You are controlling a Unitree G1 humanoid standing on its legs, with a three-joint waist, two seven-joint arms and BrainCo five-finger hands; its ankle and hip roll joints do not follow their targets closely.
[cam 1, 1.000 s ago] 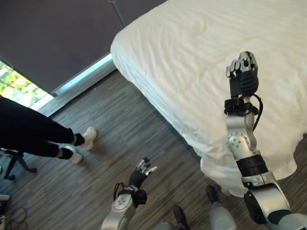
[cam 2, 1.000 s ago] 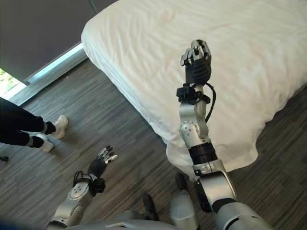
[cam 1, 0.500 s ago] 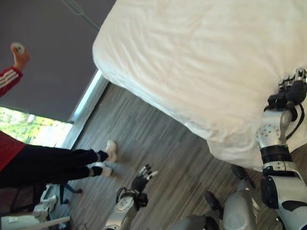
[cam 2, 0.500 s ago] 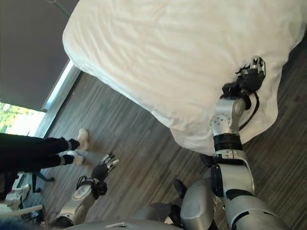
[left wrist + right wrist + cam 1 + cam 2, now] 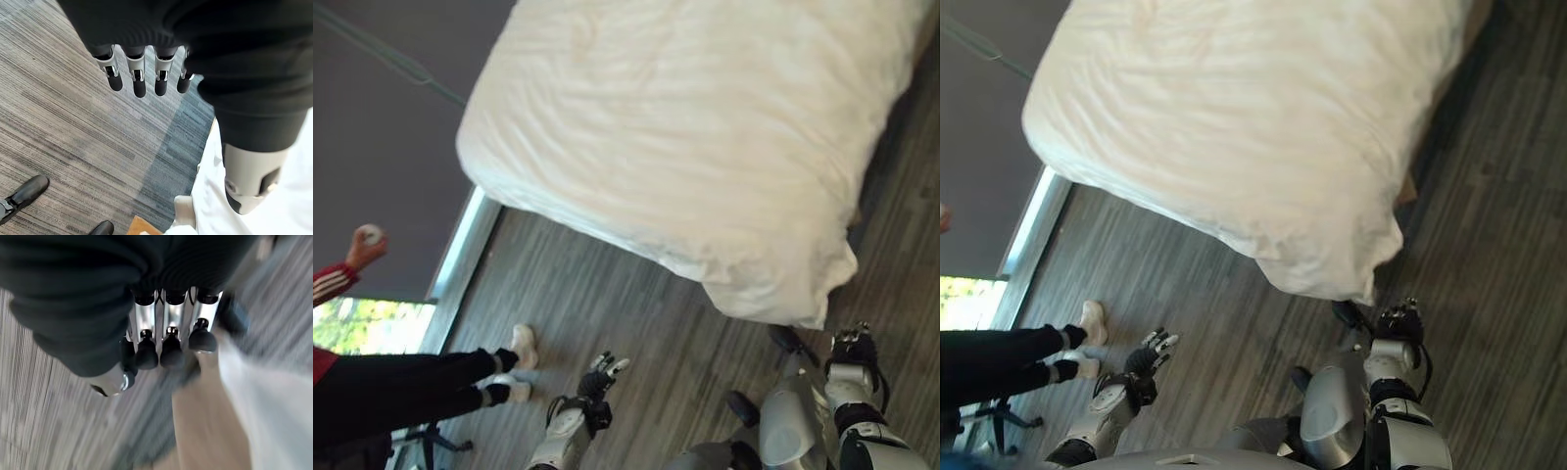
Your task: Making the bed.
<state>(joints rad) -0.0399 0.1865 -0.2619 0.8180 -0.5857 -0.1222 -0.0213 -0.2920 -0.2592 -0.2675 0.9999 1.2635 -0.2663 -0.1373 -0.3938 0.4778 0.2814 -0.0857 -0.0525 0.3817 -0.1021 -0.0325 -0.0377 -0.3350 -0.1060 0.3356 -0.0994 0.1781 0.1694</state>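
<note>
The bed carries a white, wrinkled duvet (image 5: 685, 147) that hangs over its near edge, and one corner (image 5: 793, 294) droops toward the floor. My right hand (image 5: 852, 345) is low beside that corner, off the cloth. In the right wrist view its fingers (image 5: 168, 345) are curled nearly shut. My left hand (image 5: 599, 372) hovers over the wooden floor, away from the bed. Its fingers (image 5: 139, 73) are straight and empty, with a white duvet edge (image 5: 210, 196) nearby.
A person stands at the left, with legs in dark trousers and white shoes (image 5: 519, 351), and a raised hand (image 5: 367, 240) in a red sleeve holding something small and white. A bright window (image 5: 372, 323) lies behind. A tan wooden bed base (image 5: 1406, 186) shows under the duvet.
My right arm has come down from above the duvet to beside the bed's corner. The camera has swung, shifting the whole scene. My left hand has kept its pose.
</note>
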